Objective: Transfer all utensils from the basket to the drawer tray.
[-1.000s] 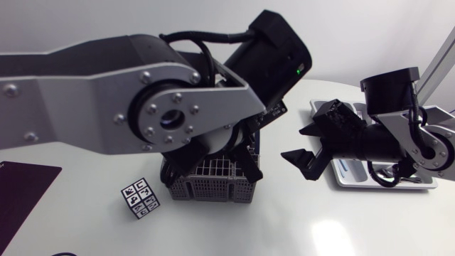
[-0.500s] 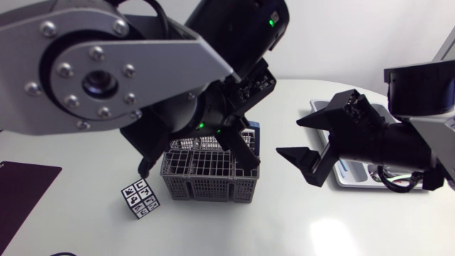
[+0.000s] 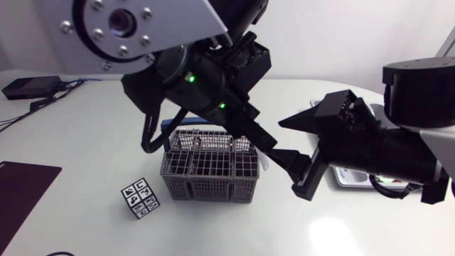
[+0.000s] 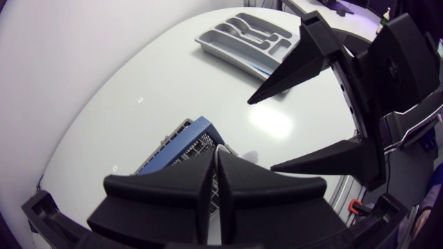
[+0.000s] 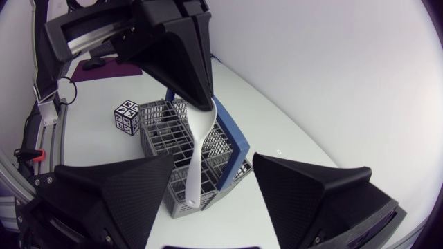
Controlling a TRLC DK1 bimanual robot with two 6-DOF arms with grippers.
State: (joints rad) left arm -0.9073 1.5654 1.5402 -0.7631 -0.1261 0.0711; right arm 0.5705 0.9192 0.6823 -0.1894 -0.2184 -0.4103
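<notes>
In the last second the left arm has risen out of the basket and the right arm has swung in to meet it. One utensil is now clear of the basket, and I judge it is about to be passed to the arm nearer the tray.

Nearest, the right gripper is spread wide and holds nothing, its fingers flanking the hanging utensil without touching it. The utensil is white, slim and slightly curved, probably plastic. It hangs nearly upright, its lower end just off the basket's 3 o'clock side seen from above. Its top is pinched in the left gripper, whose fingers are closed tight on it and leave its bowl in view, so I can tell it is a spoon.

Beyond is the grey mesh basket; whether more utensils remain inside I cannot tell. A cube sits at the basket's 8 o'clock. Farthest, at 3 o'clock, lies the tray, some cutlery already in it.
</notes>
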